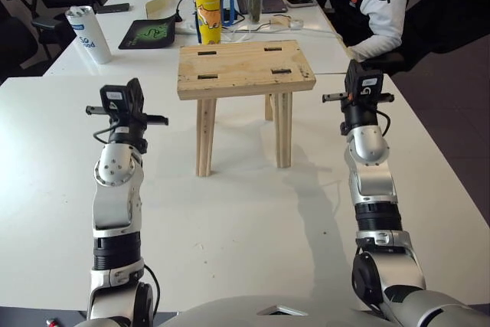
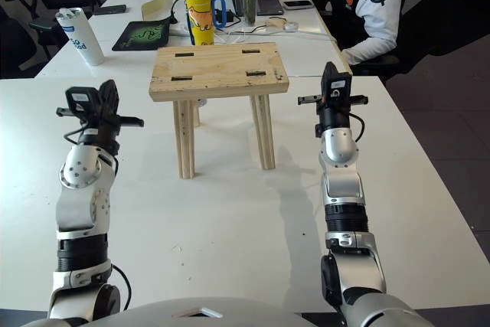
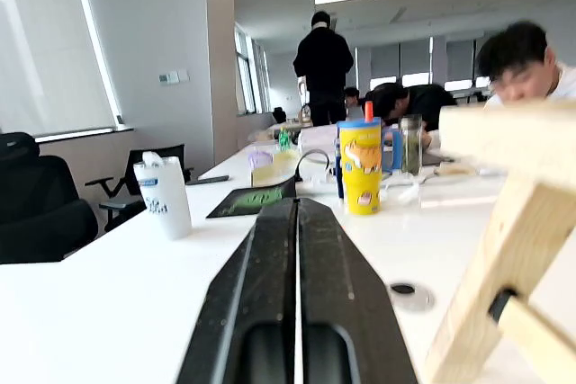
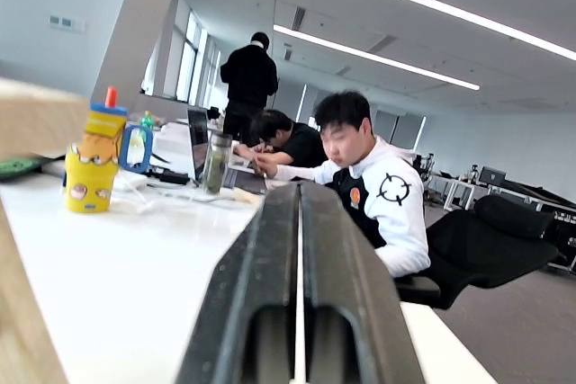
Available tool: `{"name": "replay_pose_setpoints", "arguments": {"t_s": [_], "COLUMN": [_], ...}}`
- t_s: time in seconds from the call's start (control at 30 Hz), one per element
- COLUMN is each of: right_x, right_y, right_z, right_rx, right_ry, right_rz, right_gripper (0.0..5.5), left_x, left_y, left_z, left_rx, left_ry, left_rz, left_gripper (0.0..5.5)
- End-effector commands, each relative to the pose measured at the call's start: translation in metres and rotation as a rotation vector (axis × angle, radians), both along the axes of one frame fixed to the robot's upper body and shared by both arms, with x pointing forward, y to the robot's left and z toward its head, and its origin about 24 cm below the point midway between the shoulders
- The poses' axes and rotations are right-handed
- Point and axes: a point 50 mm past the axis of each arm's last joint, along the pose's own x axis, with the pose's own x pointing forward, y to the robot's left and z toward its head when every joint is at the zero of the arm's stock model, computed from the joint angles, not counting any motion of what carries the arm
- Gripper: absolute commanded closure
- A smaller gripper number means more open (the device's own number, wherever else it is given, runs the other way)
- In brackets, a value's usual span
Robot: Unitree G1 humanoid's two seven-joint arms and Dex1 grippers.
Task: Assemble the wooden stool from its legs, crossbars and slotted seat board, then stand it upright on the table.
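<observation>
The pale wooden stool (image 1: 245, 68) is seen fully assembled and set upright on the white table (image 1: 253, 227), its four-slotted rectangular seat board on top and its straight legs (image 1: 205, 137) planted on the surface; it is placed between the two arms, touched by neither. The left gripper (image 3: 295, 211) is held raised above the table just beside the stool's left side, its black fingers pressed together on nothing; the right gripper (image 4: 300, 193) is held likewise at the stool's right side, its fingers also closed and empty. Beyond the stool, on the adjoining table, a yellow cartoon-printed cup with a blue lid (image 1: 208, 14), a white cylindrical tumbler (image 1: 90, 34) and a black-and-green mouse pad (image 1: 149, 32) are seen.
</observation>
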Motion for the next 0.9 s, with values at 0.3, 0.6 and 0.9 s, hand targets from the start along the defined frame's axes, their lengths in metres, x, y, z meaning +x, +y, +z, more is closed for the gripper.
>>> {"name": "replay_pose_setpoints", "arguments": {"t_s": [0.3, 0.6, 0.9], "right_x": [-0.027, -0.023, -0.020], "right_y": [0.008, 0.016, 0.018], "right_z": [-0.078, -0.073, -0.070], "right_rx": [0.100, 0.095, 0.096], "right_ry": [0.283, 0.265, 0.265], "right_rz": [0.081, 0.113, 0.118], "right_gripper": [5.50, 5.50, 5.50], "left_x": [-0.029, -0.024, -0.024], "left_y": [-0.021, -0.024, -0.023], "left_z": [-0.076, -0.075, -0.071], "left_rx": [-0.063, -0.092, -0.069], "left_ry": [0.172, 0.180, 0.170], "left_rz": [-0.023, -0.040, -0.061], "left_gripper": [5.46, 5.46, 5.46]}}
